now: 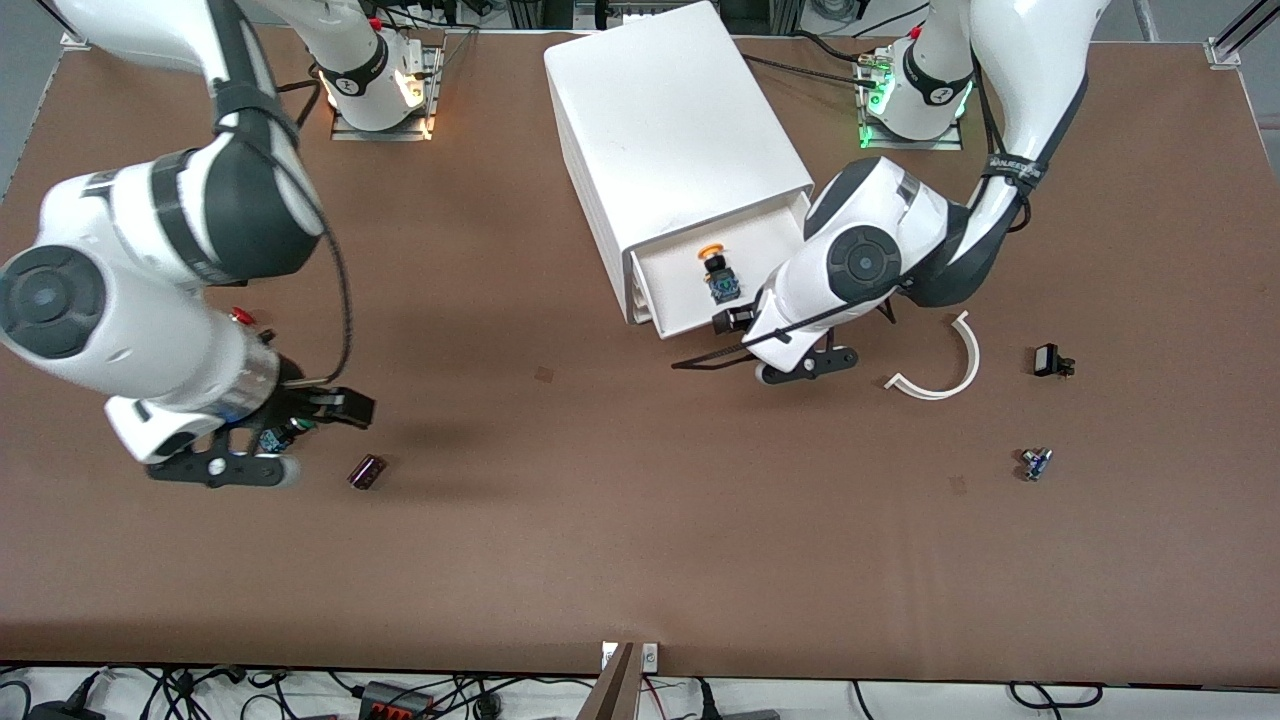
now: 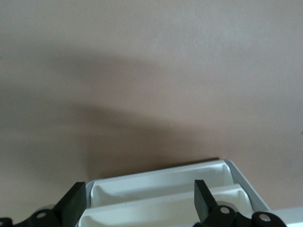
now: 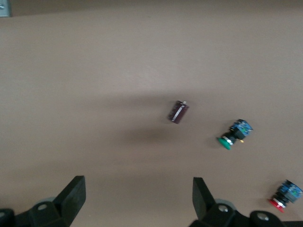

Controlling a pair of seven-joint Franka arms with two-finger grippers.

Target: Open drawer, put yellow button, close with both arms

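The white cabinet (image 1: 670,130) stands at the middle of the table's robot side. Its top drawer (image 1: 775,240) is pulled open. The yellow button (image 1: 716,270) lies inside it. My left gripper (image 1: 738,326) is open at the drawer's front edge, holding nothing. In the left wrist view the gripper (image 2: 139,201) has its fingers apart, with white drawer fronts (image 2: 161,182) between them. My right gripper (image 1: 320,415) is open and empty above the table toward the right arm's end. The right wrist view shows it (image 3: 137,198) over the table, with a maroon cylinder and two buttons ahead of the fingers.
A maroon cylinder (image 1: 367,471) (image 3: 178,111), a green button (image 3: 233,134) and a red button (image 1: 240,317) (image 3: 284,195) lie near the right gripper. A white curved strip (image 1: 945,370), a black part (image 1: 1050,360) and a small blue part (image 1: 1035,462) lie toward the left arm's end.
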